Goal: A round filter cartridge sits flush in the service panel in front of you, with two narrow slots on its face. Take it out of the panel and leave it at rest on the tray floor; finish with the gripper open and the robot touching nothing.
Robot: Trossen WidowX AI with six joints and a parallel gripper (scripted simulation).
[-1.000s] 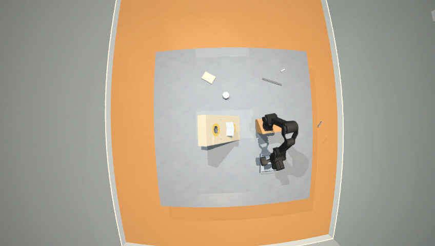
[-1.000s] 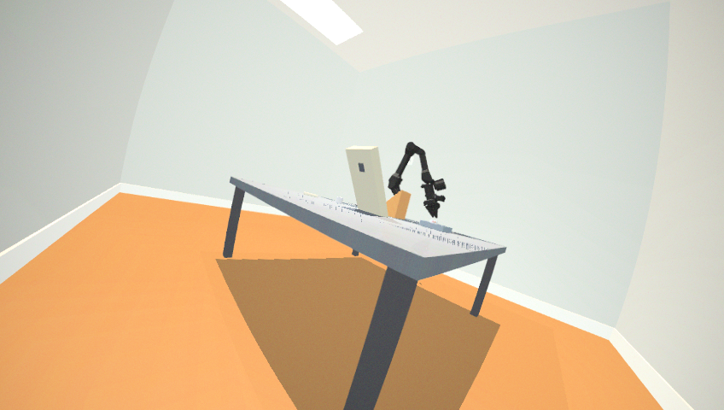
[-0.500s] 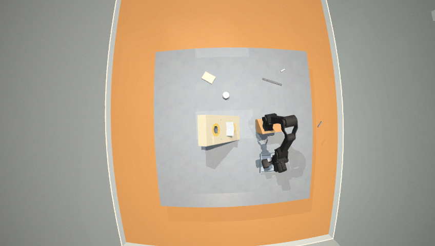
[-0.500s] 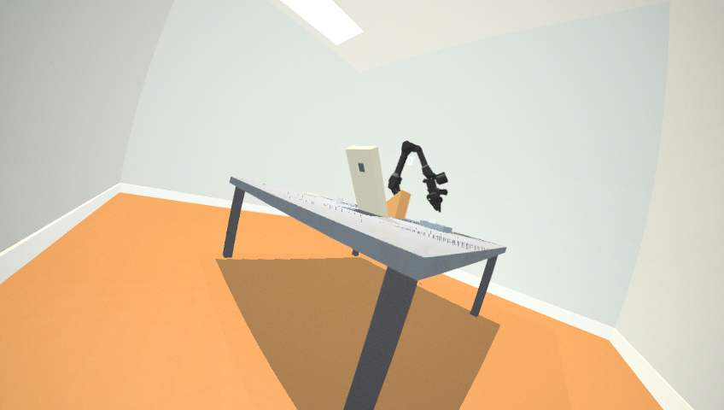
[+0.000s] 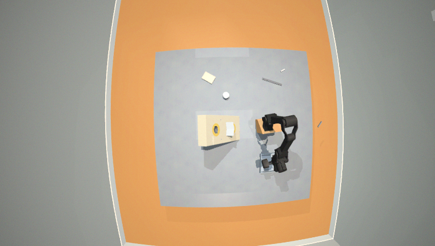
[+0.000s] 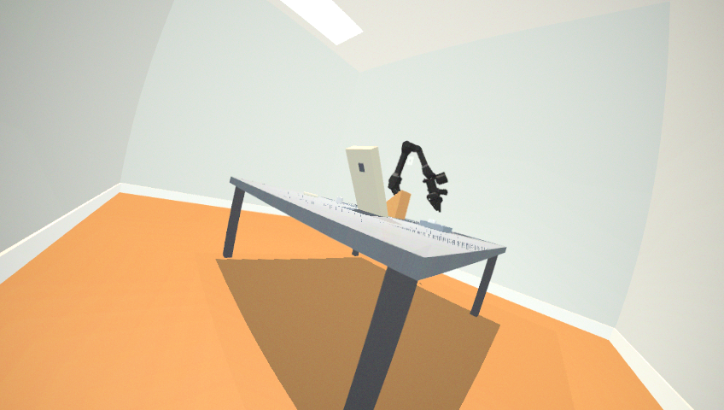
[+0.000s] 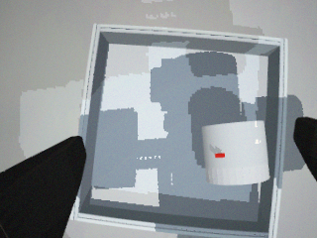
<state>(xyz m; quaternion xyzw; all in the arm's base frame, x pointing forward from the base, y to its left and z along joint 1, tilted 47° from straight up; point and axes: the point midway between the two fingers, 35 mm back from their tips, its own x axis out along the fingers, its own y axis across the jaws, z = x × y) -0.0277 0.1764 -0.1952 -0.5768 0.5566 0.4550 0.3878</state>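
The white round cartridge (image 7: 235,159) lies on its side in the tray (image 7: 185,32) (image 5: 260,166) (image 6: 440,227), near the right wall in the wrist view. A small red mark shows on its curved side; its slotted face is hidden. My gripper (image 7: 189,137) (image 6: 438,209) is open and empty above the tray, its fingers wide apart and clear of the cartridge. The arm covers part of the tray in the top view. The cream service panel (image 5: 207,121) (image 6: 370,183) has a yellow-ringed round opening (image 5: 215,129), dark inside.
A white sheet (image 5: 230,129) covers part of a second yellow ring on the panel. An orange block (image 5: 260,127) (image 6: 402,204) stands at the arm's base. A white round object (image 5: 225,95), a cream block (image 5: 208,77) and a grey bar (image 5: 271,81) lie elsewhere on the table.
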